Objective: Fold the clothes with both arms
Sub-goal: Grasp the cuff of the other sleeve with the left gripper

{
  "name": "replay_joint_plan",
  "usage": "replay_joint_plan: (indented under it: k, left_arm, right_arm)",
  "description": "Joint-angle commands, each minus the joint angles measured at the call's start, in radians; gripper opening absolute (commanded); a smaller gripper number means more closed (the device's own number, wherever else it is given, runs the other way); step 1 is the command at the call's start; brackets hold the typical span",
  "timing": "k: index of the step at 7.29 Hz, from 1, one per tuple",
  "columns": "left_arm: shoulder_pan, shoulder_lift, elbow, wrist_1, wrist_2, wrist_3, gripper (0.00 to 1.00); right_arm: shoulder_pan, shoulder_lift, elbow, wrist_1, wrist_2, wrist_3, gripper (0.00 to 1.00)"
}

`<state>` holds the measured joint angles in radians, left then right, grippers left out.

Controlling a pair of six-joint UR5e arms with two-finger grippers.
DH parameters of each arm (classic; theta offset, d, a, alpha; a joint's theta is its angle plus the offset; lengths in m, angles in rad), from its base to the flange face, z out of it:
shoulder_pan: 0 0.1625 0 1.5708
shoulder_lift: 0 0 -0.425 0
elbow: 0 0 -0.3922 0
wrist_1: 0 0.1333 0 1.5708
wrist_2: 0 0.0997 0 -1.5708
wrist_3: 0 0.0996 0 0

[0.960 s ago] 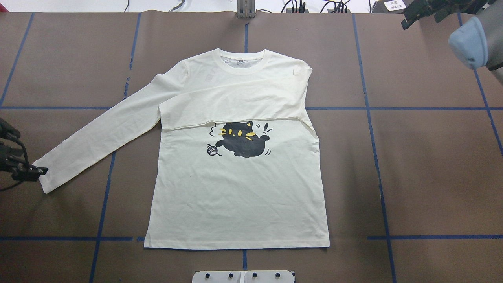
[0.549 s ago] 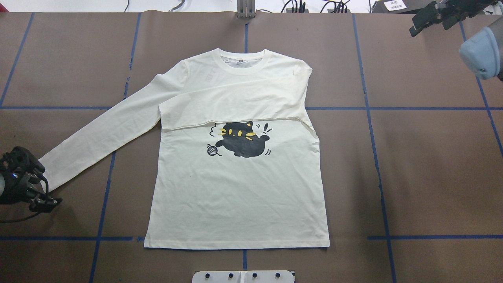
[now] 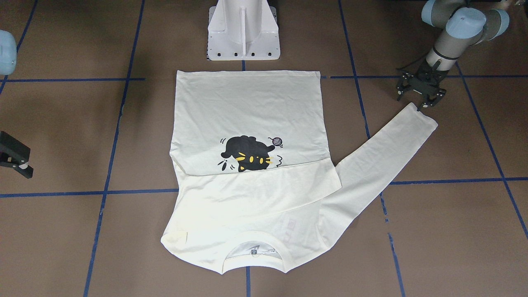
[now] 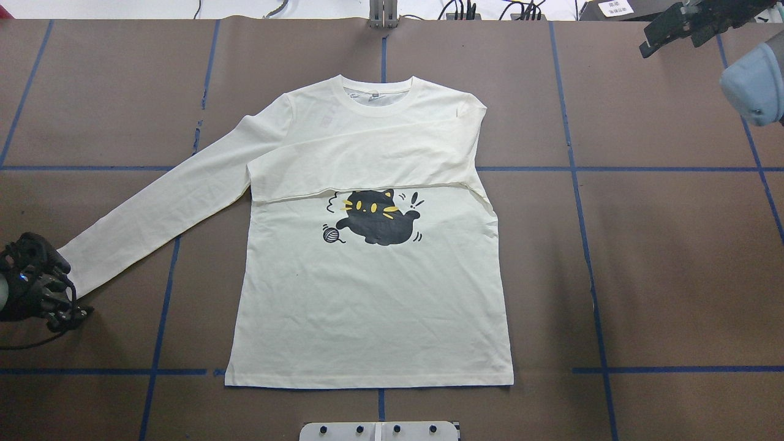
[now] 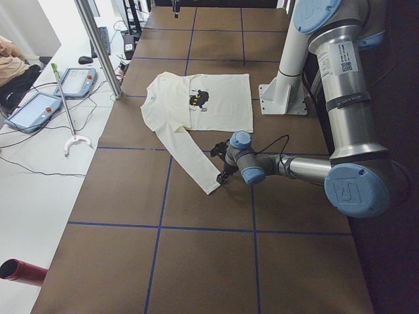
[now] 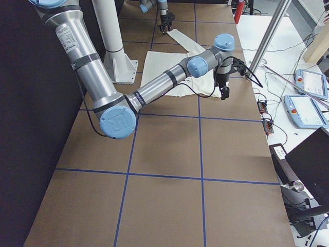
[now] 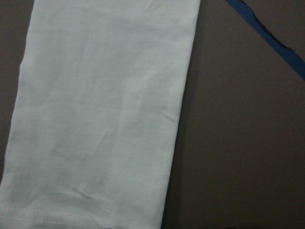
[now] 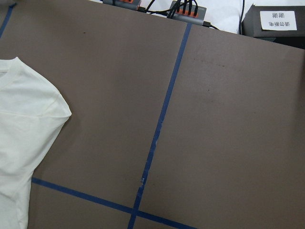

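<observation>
The worktop (image 4: 674, 245) is big, flat and brown, with blue tape lines (image 4: 674, 168) that cut it into squares. The robot's white base (image 3: 243, 33) stands at the top middle of the front view. Black cables (image 4: 520, 9) lie along the top edge of the overhead view. In the left side view the floor on the left is white, with two screens (image 5: 39, 108) and a metal pole (image 5: 98, 46), and part of a person sits in the upper left corner. The shirt (image 4: 367, 306) lies flat in the middle of the worktop with the cat (image 4: 376, 225) facing up. In the overhead view it runs long from top to bottom, with the collar (image 4: 376, 98) at the top and the hem (image 4: 367, 383) at the bottom, near the base. One sleeve (image 4: 367, 165) is folded flat across the chest, just above the cat. The other sleeve (image 4: 153, 214) sticks out straight, slanting down to the lower left. Its cuff (image 7: 71, 214) fills the lower left of the left wrist view. The left claw (image 3: 418, 99) points down right at that cuff, with its jaws spread apart and nothing in them. I cannot tell if it touches the cloth. The right claw (image 4: 674, 27) is in the upper right corner of the overhead view, well away from the shirt. It is spread open.
</observation>
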<state>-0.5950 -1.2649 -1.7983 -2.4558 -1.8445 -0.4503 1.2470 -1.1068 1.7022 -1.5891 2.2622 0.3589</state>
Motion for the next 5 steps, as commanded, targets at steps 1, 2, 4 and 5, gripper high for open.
replay_joint_plan:
  k: [1, 2, 4, 5]
  left_arm:
    - [-0.005, 0.006, 0.0, 0.0, 0.004, 0.001, 0.25]
    - [-0.011, 0.007, -0.006, 0.0, 0.011, 0.001, 0.0]
    - [-0.012, 0.003, -0.025, -0.003, 0.154, 0.007, 0.0]
    - [-0.015, 0.001, -0.048, -0.003, 0.151, 0.009, 0.0]
  right_arm:
    - [0.0, 0.005, 0.0, -0.002, 0.0, 0.0, 1.0]
    - [0.0, 0.008, -0.001, -0.002, -0.001, 0.0, 1.0]
    - [0.0, 0.013, -0.001, -0.014, -0.001, 0.002, 1.0]
    - [0.0, 0.013, -0.001, -0.014, -0.001, 0.002, 1.0]
